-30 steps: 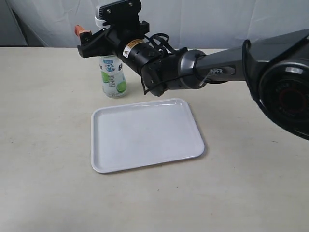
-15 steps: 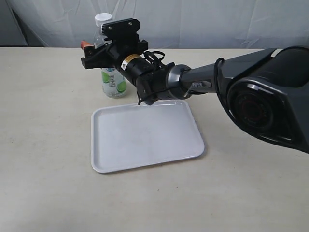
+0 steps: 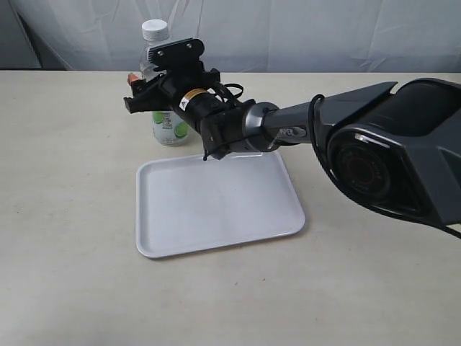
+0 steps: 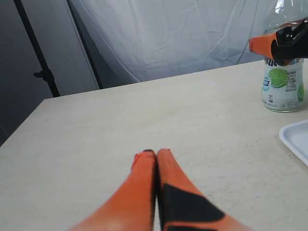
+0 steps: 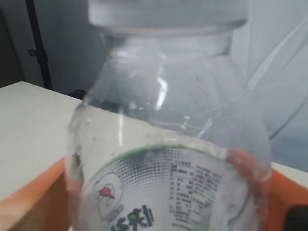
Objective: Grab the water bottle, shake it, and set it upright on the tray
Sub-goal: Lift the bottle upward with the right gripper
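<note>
The water bottle [image 3: 170, 127] stands upright on the table just behind the tray's [image 3: 216, 216] far left corner, its white cap above the arm. My right gripper [image 3: 138, 91] reaches across from the right and is open, with an orange finger on each side of the bottle's upper body, close against it. In the right wrist view the bottle [image 5: 168, 159] fills the space between the fingers [image 5: 33, 202] of the right gripper [image 5: 154, 166]. My left gripper [image 4: 156, 154] is shut on nothing, well above bare table, with the bottle [image 4: 283, 89] and the tray's corner [image 4: 296, 139] far ahead of it.
A white cloth backdrop [image 3: 324, 32] hangs behind the table's far edge. The right arm's dark body [image 3: 389, 151] stretches over the table's right side. A dark stand [image 4: 43, 72] is beyond the table's edge in the left wrist view.
The right gripper has come down and forward, so that its fingers now sit around the bottle's upper body instead of near its cap. The bottle and tray have not moved.
</note>
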`<action>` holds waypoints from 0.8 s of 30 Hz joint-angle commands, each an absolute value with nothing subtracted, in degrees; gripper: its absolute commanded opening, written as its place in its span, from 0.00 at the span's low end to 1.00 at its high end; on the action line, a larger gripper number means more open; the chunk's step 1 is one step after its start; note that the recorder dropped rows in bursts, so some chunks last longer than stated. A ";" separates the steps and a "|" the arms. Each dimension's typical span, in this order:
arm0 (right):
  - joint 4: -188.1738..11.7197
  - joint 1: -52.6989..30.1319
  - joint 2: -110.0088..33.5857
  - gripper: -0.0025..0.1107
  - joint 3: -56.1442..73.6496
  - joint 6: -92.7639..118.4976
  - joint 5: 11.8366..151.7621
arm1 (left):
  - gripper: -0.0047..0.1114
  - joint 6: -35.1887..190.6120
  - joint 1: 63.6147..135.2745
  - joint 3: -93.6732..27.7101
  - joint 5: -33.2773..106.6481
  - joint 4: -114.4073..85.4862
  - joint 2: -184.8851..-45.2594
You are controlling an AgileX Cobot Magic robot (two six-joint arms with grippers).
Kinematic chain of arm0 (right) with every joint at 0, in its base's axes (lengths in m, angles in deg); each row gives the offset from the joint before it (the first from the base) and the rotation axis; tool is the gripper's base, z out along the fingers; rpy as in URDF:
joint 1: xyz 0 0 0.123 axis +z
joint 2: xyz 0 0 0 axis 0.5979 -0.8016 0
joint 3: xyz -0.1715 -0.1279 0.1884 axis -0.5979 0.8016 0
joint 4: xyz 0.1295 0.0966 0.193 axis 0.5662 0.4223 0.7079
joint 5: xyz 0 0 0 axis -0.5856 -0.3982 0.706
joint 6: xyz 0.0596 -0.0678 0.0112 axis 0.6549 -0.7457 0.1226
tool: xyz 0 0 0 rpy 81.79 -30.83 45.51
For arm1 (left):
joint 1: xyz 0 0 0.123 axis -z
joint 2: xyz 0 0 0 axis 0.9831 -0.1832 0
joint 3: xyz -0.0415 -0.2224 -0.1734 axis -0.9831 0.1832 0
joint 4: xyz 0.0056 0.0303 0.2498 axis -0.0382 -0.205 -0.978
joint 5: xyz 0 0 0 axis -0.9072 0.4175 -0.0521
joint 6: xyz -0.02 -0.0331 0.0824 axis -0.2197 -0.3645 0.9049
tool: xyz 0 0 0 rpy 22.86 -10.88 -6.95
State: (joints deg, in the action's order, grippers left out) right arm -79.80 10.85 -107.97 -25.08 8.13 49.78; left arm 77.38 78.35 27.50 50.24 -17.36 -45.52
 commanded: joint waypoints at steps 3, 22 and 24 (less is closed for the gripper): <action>-69.67 10.68 -107.97 0.19 -25.47 0.55 52.19 | 0.04 77.19 78.38 27.71 49.99 -17.14 -45.26; -74.06 15.04 -71.98 0.01 -22.80 -8.77 91.35 | 0.04 77.19 78.38 27.71 49.99 -17.14 -45.26; -73.65 16.04 -69.02 0.01 -17.70 -8.77 88.66 | 0.04 77.19 78.38 27.71 49.99 -17.14 -45.26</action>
